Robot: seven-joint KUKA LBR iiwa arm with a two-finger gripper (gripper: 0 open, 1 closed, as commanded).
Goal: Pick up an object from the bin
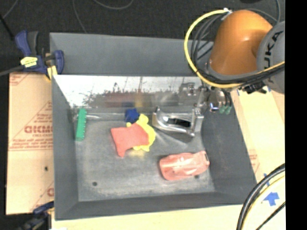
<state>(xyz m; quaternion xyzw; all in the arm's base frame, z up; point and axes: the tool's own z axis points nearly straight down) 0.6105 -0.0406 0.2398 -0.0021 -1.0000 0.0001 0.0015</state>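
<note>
I have the gripper (198, 117) set low, and a shiny metal piece (169, 123) just left of the jaws is likely the easiest pick. I cannot tell the jaw opening.

Bare floor of the bin (110, 176) lies open across the lower left of the frame and along the bottom wall. A green comb-like strip (80, 124) sits close to the left wall, with clear floor between it and the central cluster. That cluster blocks the centre: a flat pink piece (125, 139) touching a yellow piece (147, 131), with a small blue piece (131, 114) just above. A shiny metal piece (170, 122) lies just to their right. The arm (240, 42) with its orange cover overhangs the upper right corner. A pink wrapped packet (184, 166) occupies the lower right, and a narrow lane of floor separates it from the metal piece.
</note>
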